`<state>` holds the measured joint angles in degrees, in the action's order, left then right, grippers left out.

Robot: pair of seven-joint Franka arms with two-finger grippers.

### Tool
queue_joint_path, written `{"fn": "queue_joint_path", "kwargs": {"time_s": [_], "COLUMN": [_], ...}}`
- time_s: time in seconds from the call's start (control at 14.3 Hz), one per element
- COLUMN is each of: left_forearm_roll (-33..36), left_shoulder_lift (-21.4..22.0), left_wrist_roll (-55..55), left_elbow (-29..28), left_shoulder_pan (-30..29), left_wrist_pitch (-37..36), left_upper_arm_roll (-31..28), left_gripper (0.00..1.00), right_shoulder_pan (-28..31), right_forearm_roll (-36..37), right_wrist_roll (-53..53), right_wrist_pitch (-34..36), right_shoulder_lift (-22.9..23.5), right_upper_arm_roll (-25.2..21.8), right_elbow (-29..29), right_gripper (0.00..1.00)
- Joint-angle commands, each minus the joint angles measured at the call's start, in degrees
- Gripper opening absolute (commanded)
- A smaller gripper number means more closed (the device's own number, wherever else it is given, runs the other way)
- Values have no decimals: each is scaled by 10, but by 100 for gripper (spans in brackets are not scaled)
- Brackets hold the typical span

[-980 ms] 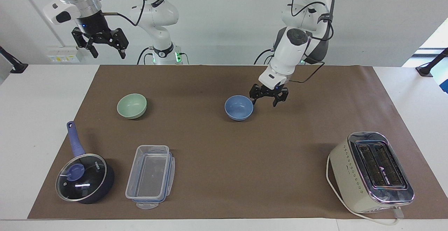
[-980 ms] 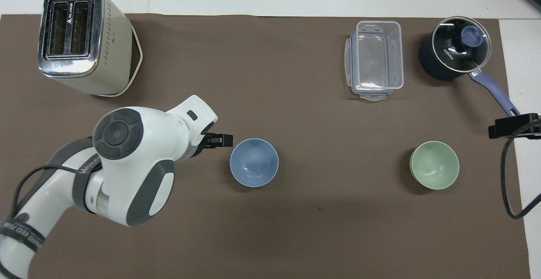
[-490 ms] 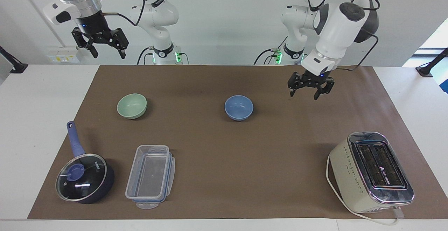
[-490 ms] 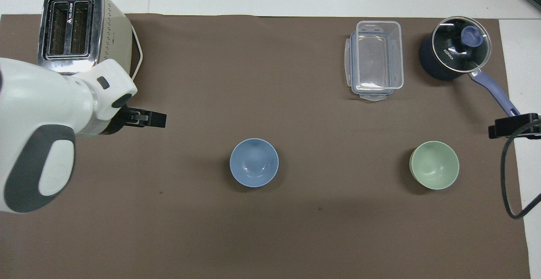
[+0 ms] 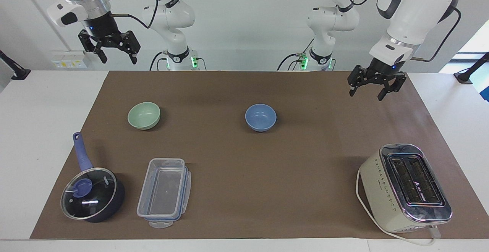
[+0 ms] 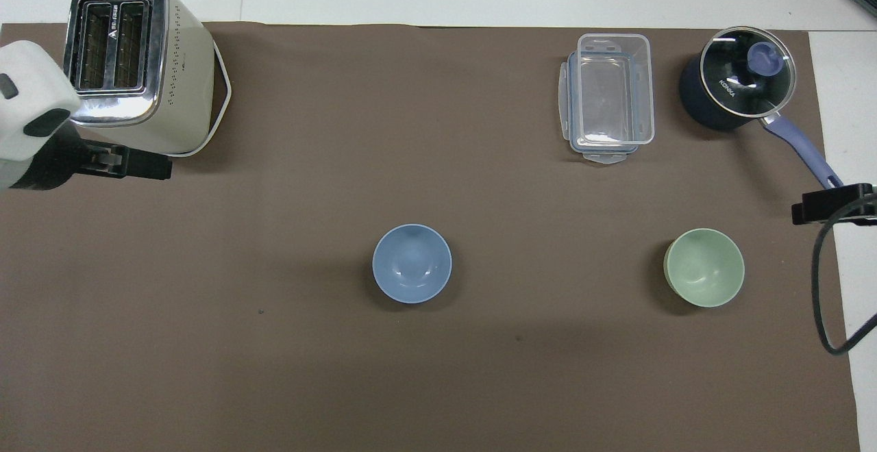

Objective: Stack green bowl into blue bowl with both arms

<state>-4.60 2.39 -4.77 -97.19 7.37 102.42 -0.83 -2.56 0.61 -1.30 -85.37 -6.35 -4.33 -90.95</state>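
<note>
Both bowls apart, green bowl (image 5: 144, 115) unheld, blue bowl (image 5: 260, 117) empty; left gripper (image 5: 373, 86) and right gripper (image 5: 111, 48) raised, fingers spread; risk: rim pinch slipping, tipping bowl.

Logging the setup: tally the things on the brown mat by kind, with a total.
Bowls: 2, the green bowl and the blue bowl
Saucepans: 1
Plastic containers: 1
Toasters: 1
Total: 5
</note>
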Motion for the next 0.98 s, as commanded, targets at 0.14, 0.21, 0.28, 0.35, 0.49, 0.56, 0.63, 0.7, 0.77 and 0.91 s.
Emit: {"fn": "queue_joint_path", "kwargs": {"time_s": [0.14, 0.21, 0.28, 0.35, 0.49, 0.56, 0.63, 0.7, 0.77, 0.91], "left_forearm_roll": [18, 19, 21, 30, 42, 42, 42, 42, 42, 41], "left_shoulder_lift": [-43, -52, -66, -72, -71, -65, -58, -44, -39, -35], "left_wrist_roll": [-33, -33, -33, -33, -33, -32, -33, -34, -35, -35], "left_elbow": [93, 113, 136, 148, 147, 142, 128, 107, 95, 92], "left_shoulder_pan": [-37, -38, -38, -37, -35, -32, -33, -33, -33, -34], "left_wrist_pitch": [-95, -116, -137, -150, -151, -149, -151, -149, -145, -146], "left_upper_arm_roll": [7, 7, 7, 7, 7, 7, 7, 7, 7, 7], "left_gripper": [100, 100, 100, 100, 100, 100, 100, 100, 100, 100], "right_shoulder_pan": [6, 6, 6, 6, 6, 6, 6, 6, 6, 6], "right_forearm_roll": [-4, -4, -4, -4, -4, -4, -4, -4, -4, -4], "right_wrist_roll": [14, 14, 14, 14, 14, 14, 14, 14, 14, 14], "right_wrist_pitch": [0, 0, 0, 0, 0, 0, 0, 0, 0, 0], "right_shoulder_lift": [-7, -7, -7, -7, -8, -7, -8, -7, -7, -7], "right_upper_arm_roll": [3, 3, 3, 2, 3, 3, 3, 3, 3, 3], "right_elbow": [-5, -4, -5, -5, -5, -5, -5, -4, -5, -5], "right_gripper": [100, 100, 100, 100, 100, 100, 100, 100, 100, 100]}}
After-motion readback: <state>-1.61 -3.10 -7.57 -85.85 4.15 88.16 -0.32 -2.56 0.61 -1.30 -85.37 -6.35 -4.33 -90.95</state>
